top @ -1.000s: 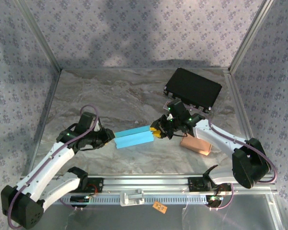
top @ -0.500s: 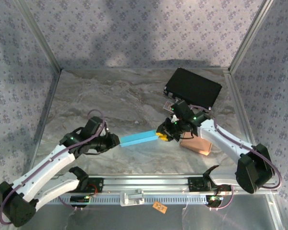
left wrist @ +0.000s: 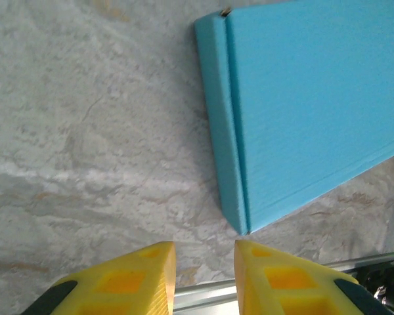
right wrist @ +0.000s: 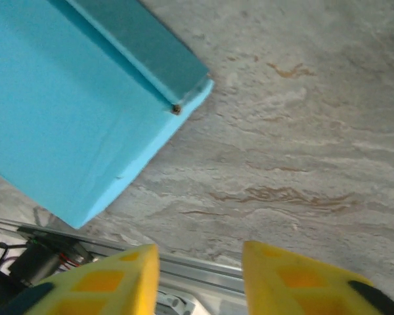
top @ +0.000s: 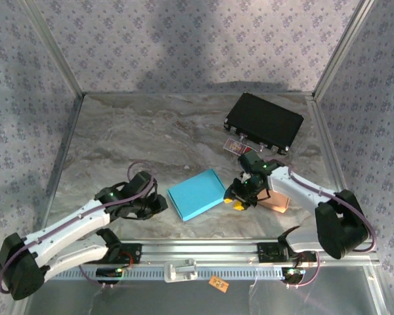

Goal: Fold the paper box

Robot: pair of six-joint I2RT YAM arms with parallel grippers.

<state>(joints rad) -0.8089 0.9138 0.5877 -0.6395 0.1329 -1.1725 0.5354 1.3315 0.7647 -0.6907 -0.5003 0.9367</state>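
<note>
Lying flat on the marbled table (top: pixel 118 131): blue paper box (top: pixel 197 194), between the two grippers and touching neither; its edges are cut off in both wrist views. Left gripper (top: pixel 159 205): fingers narrowly parted, empty. Right gripper (top: pixel 235 197): fingers parted wider, empty. Tan block (top: pixel 277 202): partly hidden behind the right arm. Black case (top: pixel 264 122): far right.

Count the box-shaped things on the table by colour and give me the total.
Blue: 1, the paper box
Black: 1, the case
Tan: 1, the block
Total: 3
</note>
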